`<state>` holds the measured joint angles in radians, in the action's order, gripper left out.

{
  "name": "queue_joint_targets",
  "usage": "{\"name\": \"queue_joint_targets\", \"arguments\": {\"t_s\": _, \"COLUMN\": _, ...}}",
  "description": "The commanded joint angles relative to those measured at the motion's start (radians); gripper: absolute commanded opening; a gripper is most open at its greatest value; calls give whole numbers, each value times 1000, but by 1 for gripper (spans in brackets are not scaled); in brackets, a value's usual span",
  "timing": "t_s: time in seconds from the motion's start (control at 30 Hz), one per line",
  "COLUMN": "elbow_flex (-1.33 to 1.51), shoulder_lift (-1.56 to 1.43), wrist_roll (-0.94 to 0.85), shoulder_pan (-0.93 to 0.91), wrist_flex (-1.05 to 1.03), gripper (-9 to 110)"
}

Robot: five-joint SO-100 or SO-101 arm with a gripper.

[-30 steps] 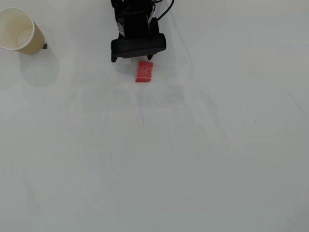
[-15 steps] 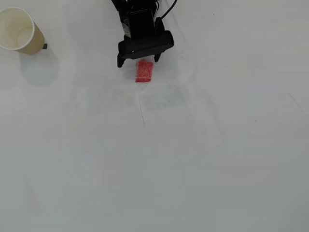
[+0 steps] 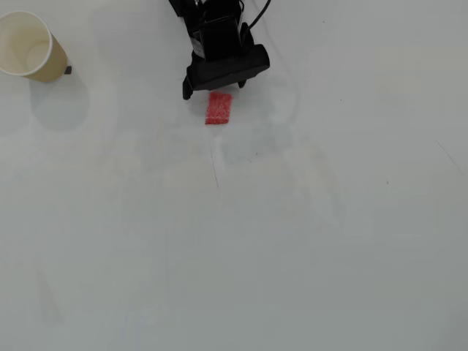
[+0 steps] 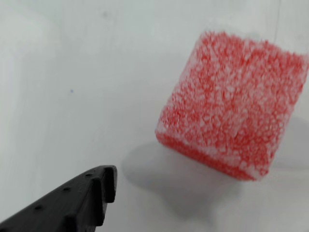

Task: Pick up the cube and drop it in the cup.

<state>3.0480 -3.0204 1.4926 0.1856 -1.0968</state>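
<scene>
Nothing is picked up yet: the hand is only getting near the cube.

The hand (image 3: 213, 91) is hanging just behind the cube (image 3: 219, 108) and holding nothing; I cannot tell how far open it is, as only one finger (image 4: 72, 203) is showing up close. The cube is lying on the white worktop (image 3: 292, 234). The cup (image 3: 29, 45) is standing empty, well apart at the top left of the overhead view.

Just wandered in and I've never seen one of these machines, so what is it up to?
A small black robot arm is hovering its gripper just above a red spongy cube lying on the white table. It is not holding the cube; in the wrist view one finger sits apart from it. A tan paper cup stands empty off at the overhead view's top left.
</scene>
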Motion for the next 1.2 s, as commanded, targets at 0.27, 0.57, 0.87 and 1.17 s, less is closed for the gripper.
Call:
{"name": "queue_joint_targets", "arguments": {"t_s": 0.27, "elbow_flex": -137, "shoulder_lift": 143, "wrist_roll": -12, "shoulder_pan": -20, "wrist_flex": 92, "gripper": 41}}
{"name": "queue_joint_targets", "arguments": {"t_s": 0.57, "elbow_flex": -249, "shoulder_lift": 270, "wrist_roll": -12, "shoulder_pan": -38, "wrist_flex": 143, "gripper": 41}}
{"name": "queue_joint_targets", "arguments": {"t_s": 0.87, "elbow_flex": -331, "shoulder_lift": 347, "wrist_roll": -11, "shoulder_pan": -41, "wrist_flex": 153, "gripper": 41}}
{"name": "queue_joint_targets", "arguments": {"t_s": 1.17, "elbow_flex": -351, "shoulder_lift": 387, "wrist_roll": -11, "shoulder_pan": -55, "wrist_flex": 176, "gripper": 41}}
